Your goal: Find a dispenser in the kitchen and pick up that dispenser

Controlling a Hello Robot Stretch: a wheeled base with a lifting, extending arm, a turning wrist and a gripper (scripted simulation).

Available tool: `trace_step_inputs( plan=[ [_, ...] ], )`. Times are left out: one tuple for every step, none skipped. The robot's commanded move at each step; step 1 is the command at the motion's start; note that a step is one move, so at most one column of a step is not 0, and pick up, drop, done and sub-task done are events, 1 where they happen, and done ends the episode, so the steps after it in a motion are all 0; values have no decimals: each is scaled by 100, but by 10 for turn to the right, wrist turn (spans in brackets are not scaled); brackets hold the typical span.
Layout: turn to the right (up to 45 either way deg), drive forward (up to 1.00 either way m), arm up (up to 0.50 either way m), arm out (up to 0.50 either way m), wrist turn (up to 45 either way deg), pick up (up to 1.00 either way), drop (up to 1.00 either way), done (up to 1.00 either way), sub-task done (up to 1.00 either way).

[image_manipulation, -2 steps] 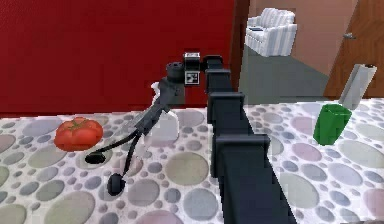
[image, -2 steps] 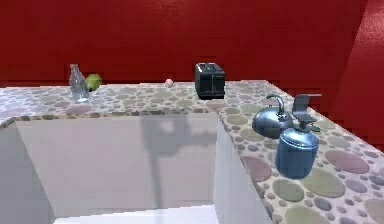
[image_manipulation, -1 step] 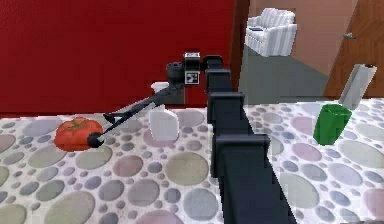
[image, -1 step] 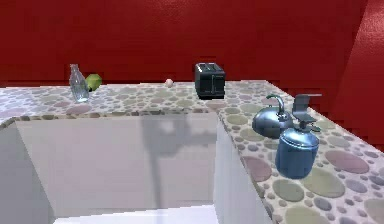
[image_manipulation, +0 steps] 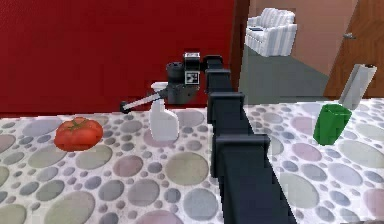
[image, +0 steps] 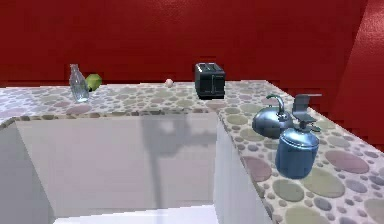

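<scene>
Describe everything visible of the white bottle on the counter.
The white bottle stands upright on the pebble-patterned countertop, between a red tomato and the dark arm. Plain white, plastic-looking: a broad rounded body tapering to a narrow top. The tool shows just above it in the picture; contact cannot be told.

Glossy metal kettle (image: 268,122), clear glass bottle (image: 78,85), white plastic dispenser (image_manipulation: 163,123), pebble-patterned stone countertop (image_manipulation: 130,172)

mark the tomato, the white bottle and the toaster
tomato (image_manipulation: 78,132), arm side view, middle of its red body
white bottle (image_manipulation: 163,125), arm side view, its lower body
toaster (image: 209,80), forward view, its dark front face
</scene>
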Motion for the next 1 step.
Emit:
trace_step_inputs(
  plan=[
    [0,0,0,0,150,0,0,0,0]
  ],
)
